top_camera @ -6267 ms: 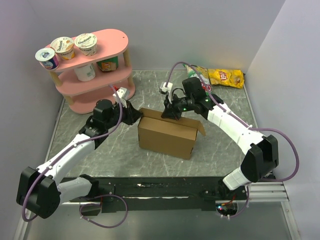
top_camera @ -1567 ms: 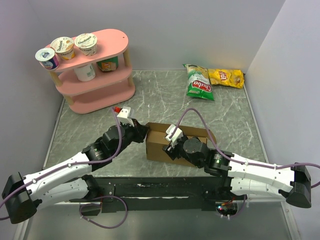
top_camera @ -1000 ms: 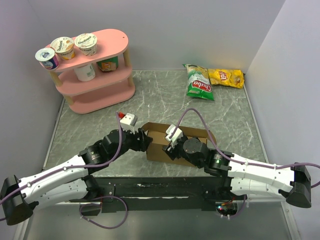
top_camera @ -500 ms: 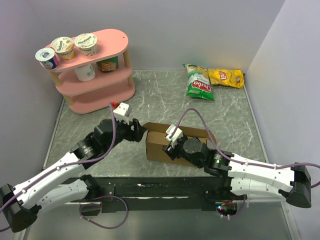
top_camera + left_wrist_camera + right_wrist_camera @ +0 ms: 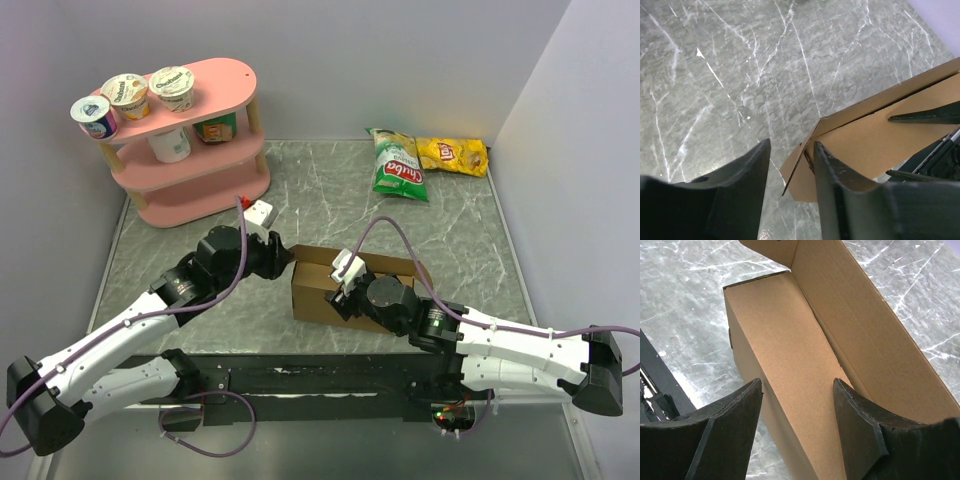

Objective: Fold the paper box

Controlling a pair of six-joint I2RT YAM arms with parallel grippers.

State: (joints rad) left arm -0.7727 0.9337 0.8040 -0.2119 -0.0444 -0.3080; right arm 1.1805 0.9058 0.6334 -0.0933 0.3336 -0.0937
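Standing on the grey marbled table [image 5: 330,190], nearer the arm bases than the pink shelf [image 5: 200,185] and off to its right, is the paper box [image 5: 312,300]. It is plain brown, unprinted cardboard, long and narrow, with a flat panel covering its top and one long flap standing up behind it. At the end facing the shelf a small flap [image 5: 797,172] juts outward at an angle instead of lying flat against the wall.

The left arm runs up on a slant from the near corner on the shelf's side, and its wrist turns in toward that end of the box. The left gripper [image 5: 790,145] sits right at the loose flap. Its two dark fingers [image 5: 745,190] stand apart with the flap's edge between them; the flap lies close against one finger, and a gap shows on the other side (so nothing is pinched, as far as I can see).

The right arm lies low and long, stretched from the corner farthest from the shelf to the box's near long wall. The right gripper [image 5: 797,382] is at the near edge of the covered top with its fingers [image 5: 730,430] spread wide. One is outside the near wall and the other is over the flat top panel, and neither presses the cardboard.
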